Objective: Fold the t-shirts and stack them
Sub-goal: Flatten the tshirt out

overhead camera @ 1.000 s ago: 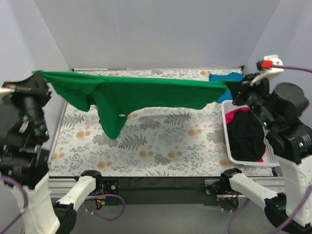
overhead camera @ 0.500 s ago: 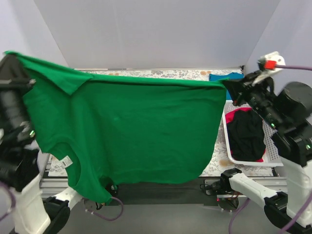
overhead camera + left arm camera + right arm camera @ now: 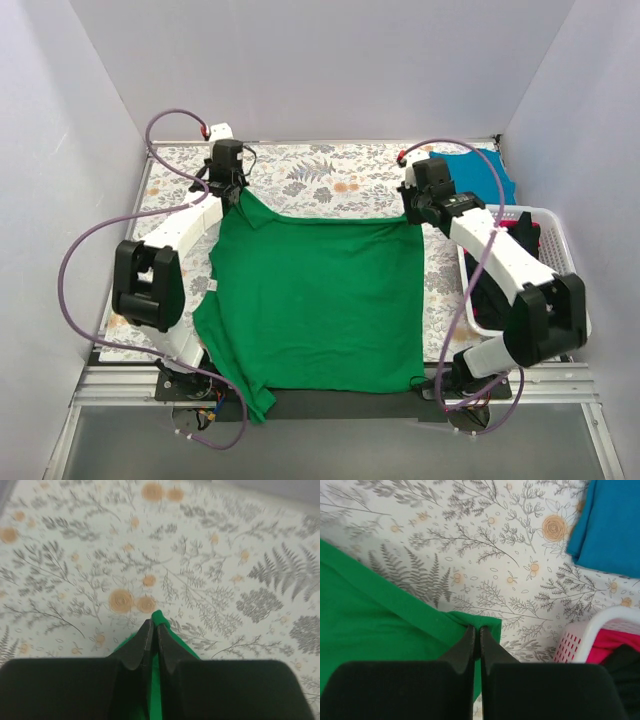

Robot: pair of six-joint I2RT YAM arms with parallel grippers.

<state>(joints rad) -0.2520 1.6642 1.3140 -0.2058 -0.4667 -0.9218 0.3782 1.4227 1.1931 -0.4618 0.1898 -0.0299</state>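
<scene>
The green t-shirt (image 3: 320, 300) is held spread out over the floral table, its near hem hanging over the front edge. My left gripper (image 3: 236, 192) is shut on its far-left corner (image 3: 160, 617). My right gripper (image 3: 413, 215) is shut on its far-right corner (image 3: 487, 621). A teal-blue t-shirt (image 3: 485, 170) lies at the far right corner (image 3: 607, 525). Red-pink (image 3: 528, 232) and black t-shirts sit in the basket, mostly hidden behind my right arm.
A white slotted basket (image 3: 555, 235) stands at the right edge of the table (image 3: 590, 630). Purple cables loop over both arms. Grey walls enclose the table on three sides.
Both arms swung forward and down from holding the green shirt stretched in the air. The shirt is now held spread out over the table, still gripped at its two far corners.
</scene>
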